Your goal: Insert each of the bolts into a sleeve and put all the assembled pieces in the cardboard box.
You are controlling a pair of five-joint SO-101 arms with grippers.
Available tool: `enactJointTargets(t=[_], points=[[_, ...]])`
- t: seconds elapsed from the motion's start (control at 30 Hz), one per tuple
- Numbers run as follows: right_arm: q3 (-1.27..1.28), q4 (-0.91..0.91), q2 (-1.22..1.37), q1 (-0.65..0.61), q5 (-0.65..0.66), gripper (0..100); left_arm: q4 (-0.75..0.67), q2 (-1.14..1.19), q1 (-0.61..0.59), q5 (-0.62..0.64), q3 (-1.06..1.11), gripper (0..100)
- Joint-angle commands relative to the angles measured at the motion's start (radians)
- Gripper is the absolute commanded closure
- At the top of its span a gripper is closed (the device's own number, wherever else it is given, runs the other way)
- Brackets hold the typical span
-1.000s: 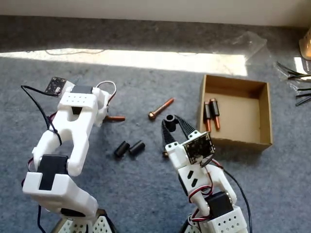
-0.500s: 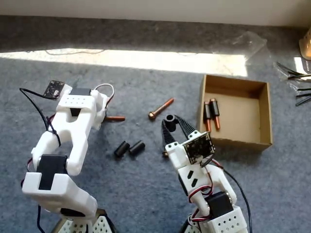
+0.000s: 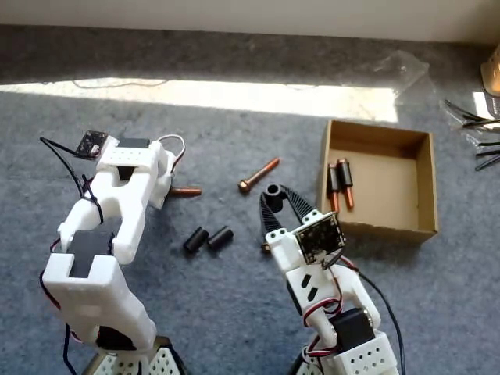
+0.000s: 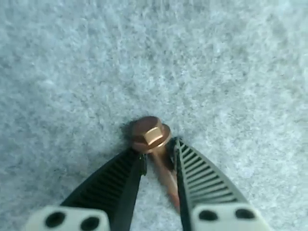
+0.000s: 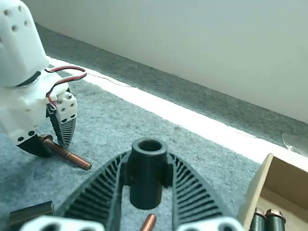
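Two assembled pieces (image 3: 338,183) are seen lying side by side in the cardboard box (image 3: 391,141), close to its wall at 9 o'clock, so that part of the task is judged done. Three pairs are not yet joined.

The left end effector (image 4: 158,154) is partly open around the shank of a bolt (image 4: 153,134), just behind its hexagonal head. In the high view this bolt lies on the carpeted surface (image 3: 234,312), its threaded end pointed towards 3 o'clock.

The right end effector (image 5: 147,166) is closed on a sleeve (image 5: 146,192), which is held upright with its bore open at the top. The cardboard box lies at about 3 o'clock of it.

A loose bolt (image 3: 258,175) lies on the surface at about 11 o'clock of the held sleeve. A third bolt (image 3: 266,248) is partly hidden under the right arm. Two sleeves (image 3: 208,238) lie close together at about 8 o'clock of the held sleeve.

By this count the task is judged somewhat under half done: three insertions and three placements in the box are left.
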Motion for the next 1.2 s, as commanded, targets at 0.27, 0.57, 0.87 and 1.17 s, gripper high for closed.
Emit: enactJointTargets(t=[0.27, 0.57, 0.87, 1.17], points=[[0.147, -0.001, -0.013, -0.010, 0.012, 99.3, -0.020, 0.015, -0.061, -0.229, -0.042, 89], [0.147, -0.001, -0.013, -0.010, 0.012, 99.3, -0.020, 0.013, -0.059, -0.450, -0.042, 89], [0.147, -0.001, -0.013, -0.010, 0.012, 99.3, -0.015, 0.012, -0.056, -0.755, -0.041, 89], [0.147, -0.001, -0.013, -0.010, 0.012, 99.3, -0.014, 0.016, -0.053, -0.991, -0.036, 90]])
